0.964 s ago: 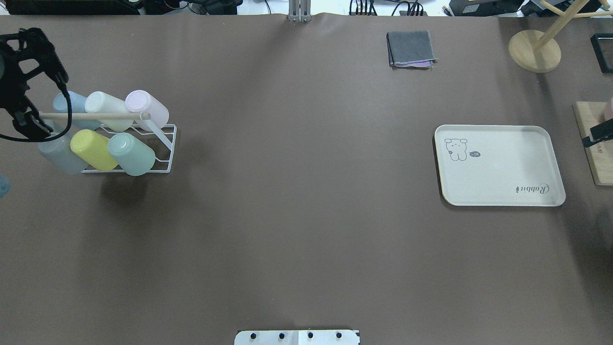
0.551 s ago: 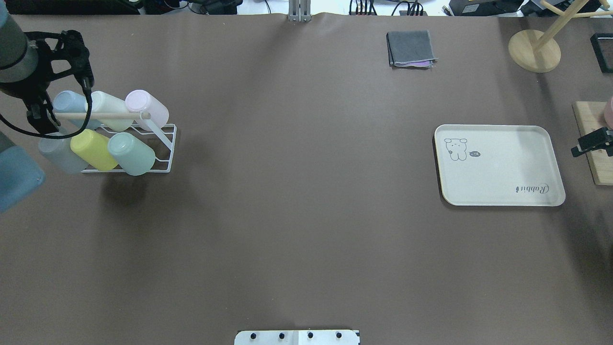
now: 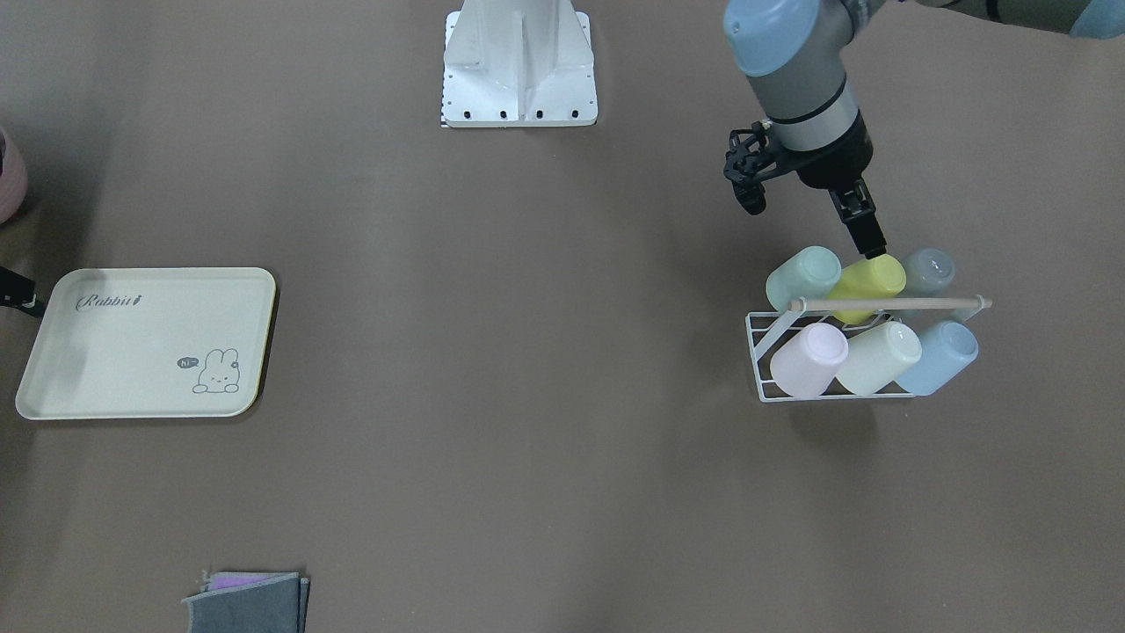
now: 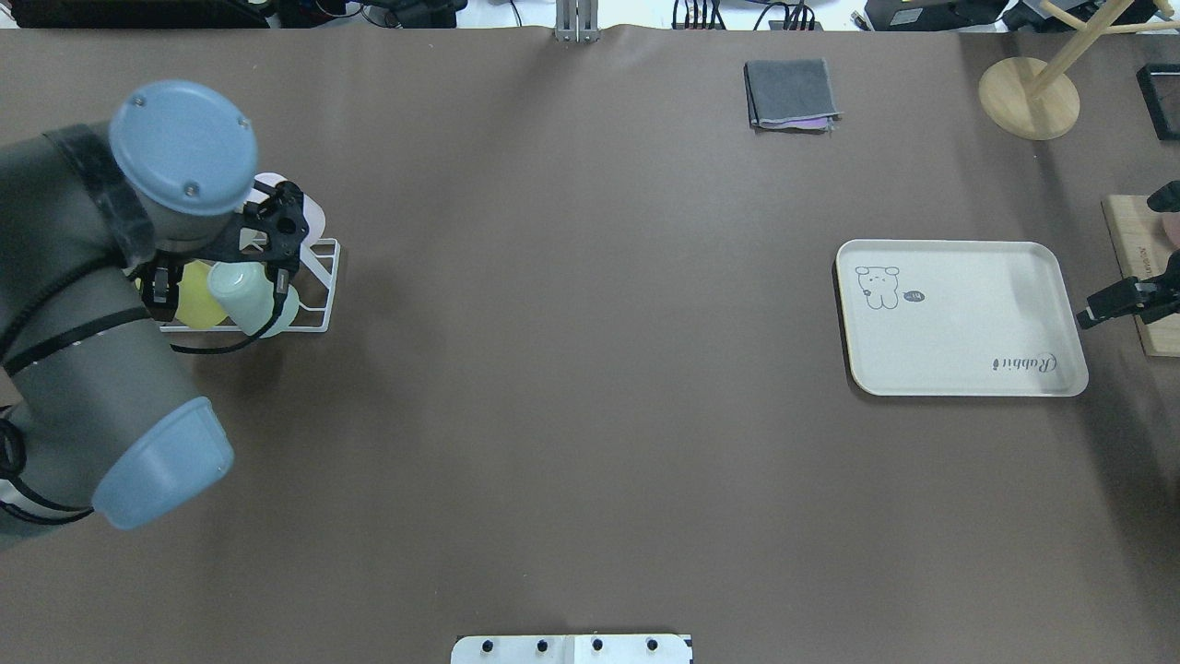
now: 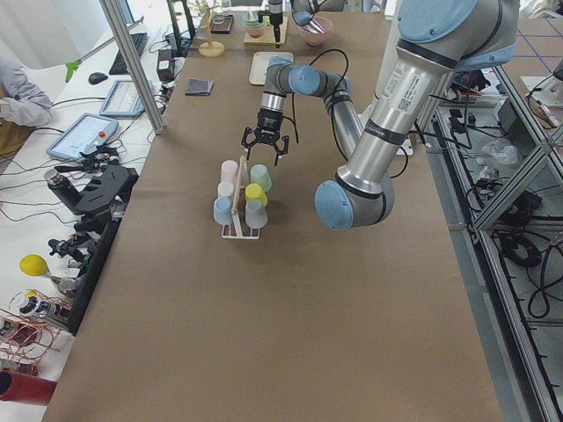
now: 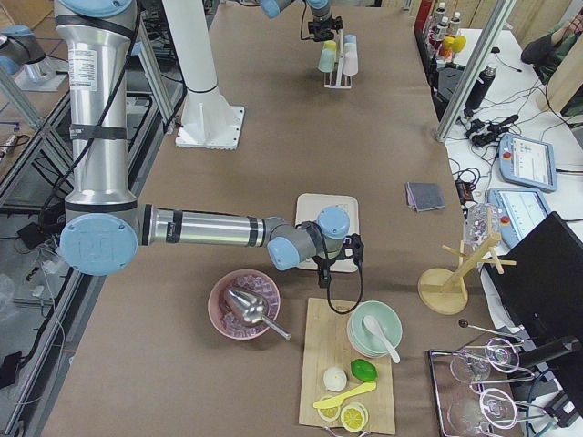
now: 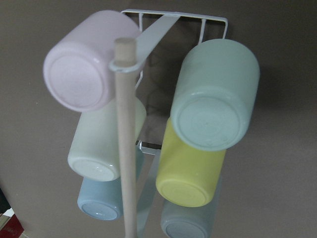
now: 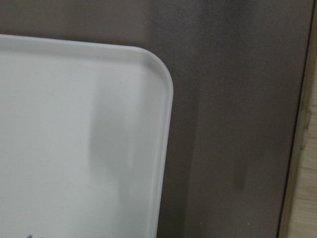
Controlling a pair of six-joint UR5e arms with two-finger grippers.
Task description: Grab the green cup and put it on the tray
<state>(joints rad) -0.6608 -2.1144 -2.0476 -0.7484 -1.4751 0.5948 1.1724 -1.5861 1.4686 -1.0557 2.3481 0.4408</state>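
Rack (image 7: 154, 30) of white wire near the table's (image 4: 590, 415) left edge, somewhat closer to the far edge than to the near one, with a wooden bar (image 7: 126, 148) along its top. Six cups on it in two rows, all upside down and leaning a little, bottoms toward the left wrist camera. Green cup (image 3: 804, 274) in the row on the robot's side, at the rack end toward the table's middle, just beside the yellow cup (image 3: 872, 280). Pink cup (image 3: 809, 359) across the bar from it. Held by neither gripper.

Left gripper (image 3: 868, 239) close over the robot-side row, pointing down, both fingertips still clear of the cups. Fingers seemingly spread apart in the view from the table's left end, with nothing between them.

Tray (image 4: 959, 369) flat near the table's right edge, well apart from the rack. Right gripper (image 4: 1090, 315) just off the tray's right rim, between the tray and a wooden board (image 4: 1138, 318) at the right edge. It is open.

Grey cloth (image 4: 791, 92) folded near the far edge. Round wooden stand (image 4: 1028, 97) toward the far right corner.
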